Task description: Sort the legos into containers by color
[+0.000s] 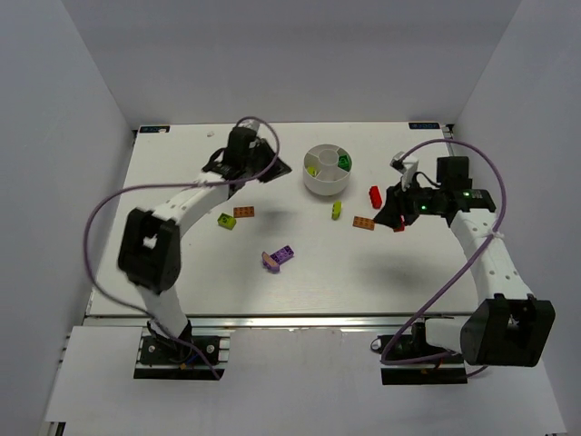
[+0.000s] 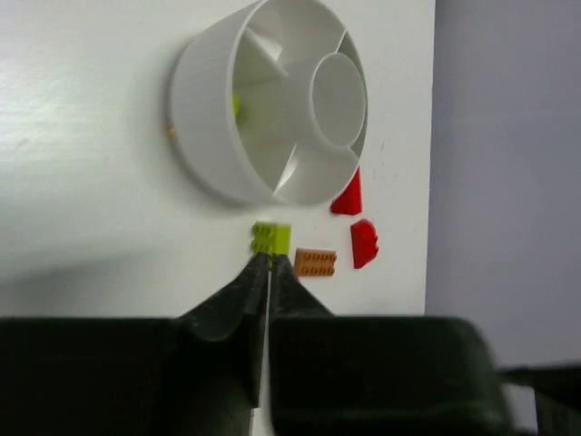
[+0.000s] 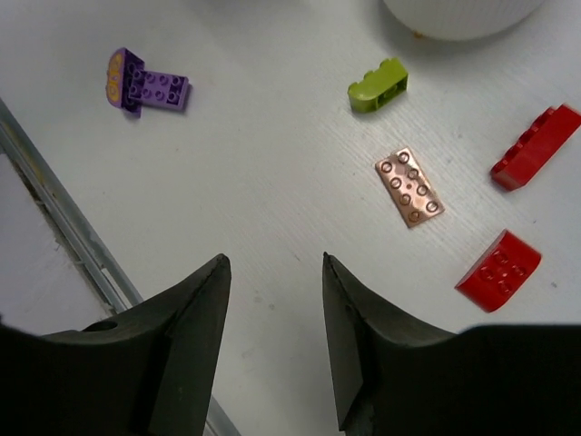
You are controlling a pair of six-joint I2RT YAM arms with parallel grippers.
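left claw (image 2: 270, 261) closed, tips high above tabletop beside the dish (image 2: 204, 118); right claw (image 3: 272, 272) open above tabletop (image 3: 272, 163), orange lego (image 3: 409, 187) and red legos (image 3: 497, 270) ahead of it

My left arm (image 1: 186, 204) reaches forward from its base, elbow raised, wrist bent to the right. My left gripper (image 2: 270, 262) has its fingers pressed together with nothing between them. My right arm (image 1: 486, 250) rises from its base, elbow out to the right, forearm running forward, wrist turned left. My right gripper (image 3: 275, 272) hangs with fingers spread apart, empty.
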